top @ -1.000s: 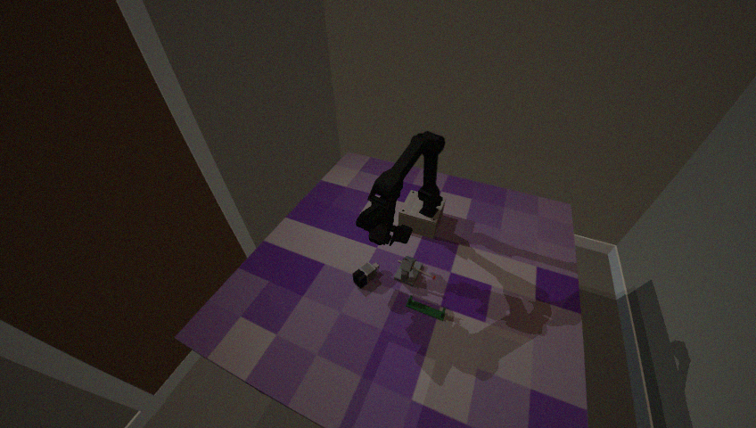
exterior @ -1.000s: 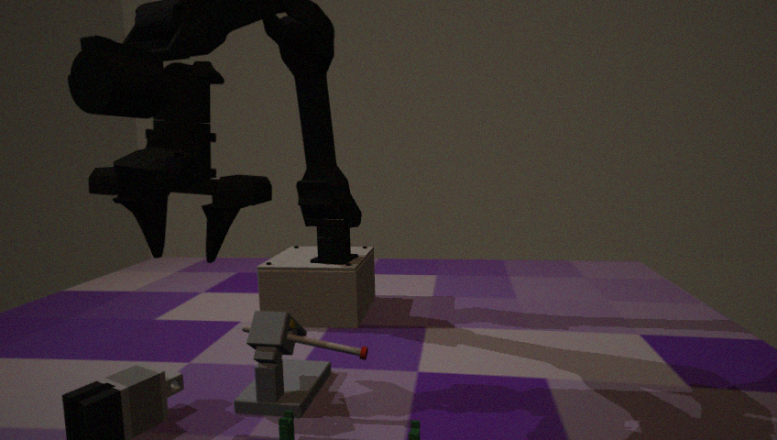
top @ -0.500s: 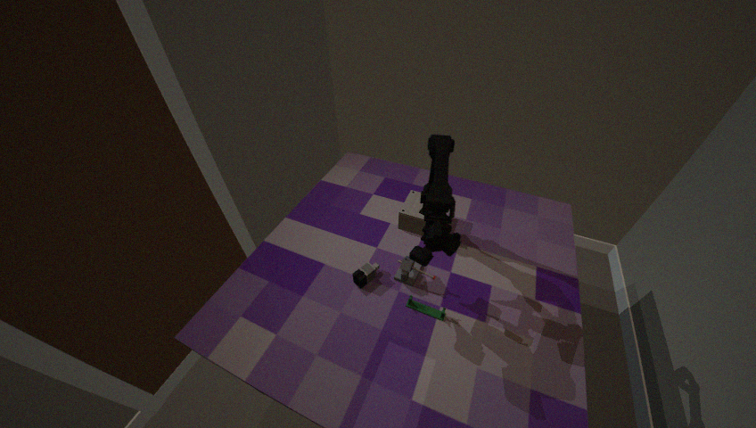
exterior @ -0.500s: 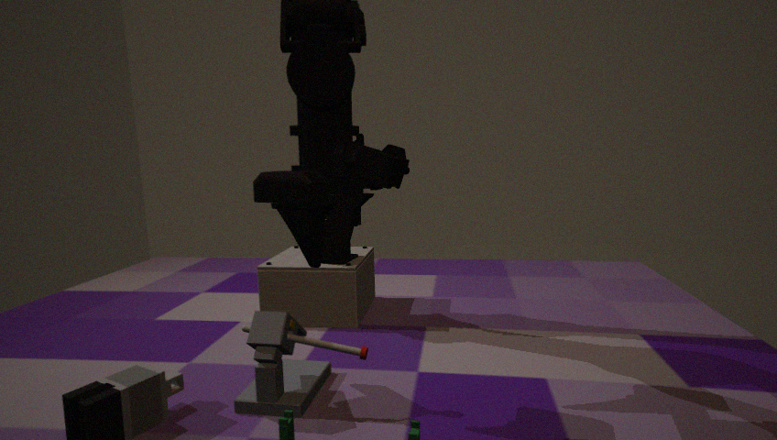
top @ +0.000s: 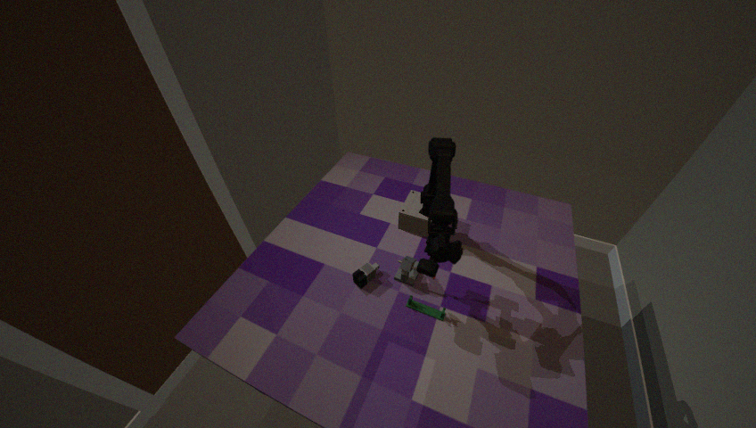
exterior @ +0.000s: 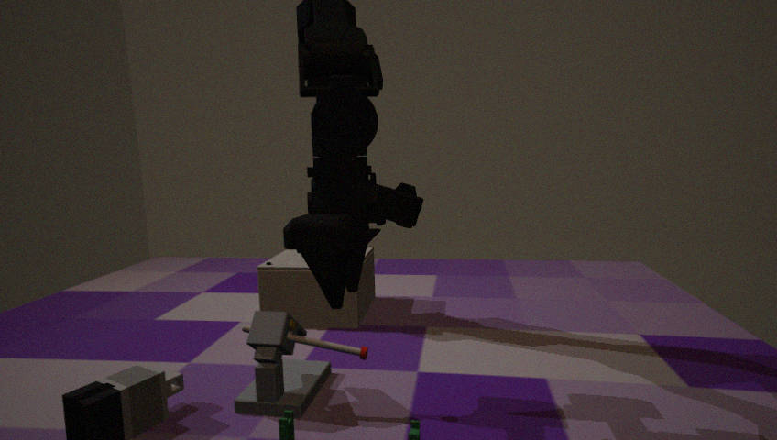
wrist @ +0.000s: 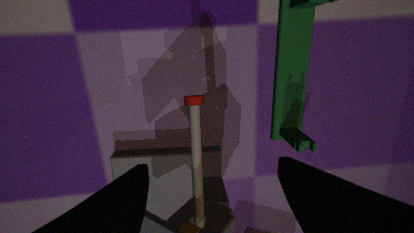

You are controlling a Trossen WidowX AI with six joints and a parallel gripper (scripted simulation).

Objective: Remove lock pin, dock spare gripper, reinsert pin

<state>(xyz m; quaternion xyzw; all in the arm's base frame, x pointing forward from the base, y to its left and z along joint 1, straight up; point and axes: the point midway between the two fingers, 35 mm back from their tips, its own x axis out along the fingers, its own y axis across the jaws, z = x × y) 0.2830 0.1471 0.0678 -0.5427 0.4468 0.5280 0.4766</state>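
Observation:
The grey mount stands on the table with its socket tilted. The lock pin, a pale rod with a red head, runs through the socket and sticks out well to one side. The spare gripper, grey with a black end, lies left of the mount in the top and exterior views; its holed spigot points toward the mount. My gripper is open and empty, above the mount and pin. In the wrist view the pin shows between the fingertips but lower down, not gripped.
A green cradle with raised ends lies near the mount, on the side away from the arm's base. The pale base box stands behind the mount. The table has a purple and pale checkered top.

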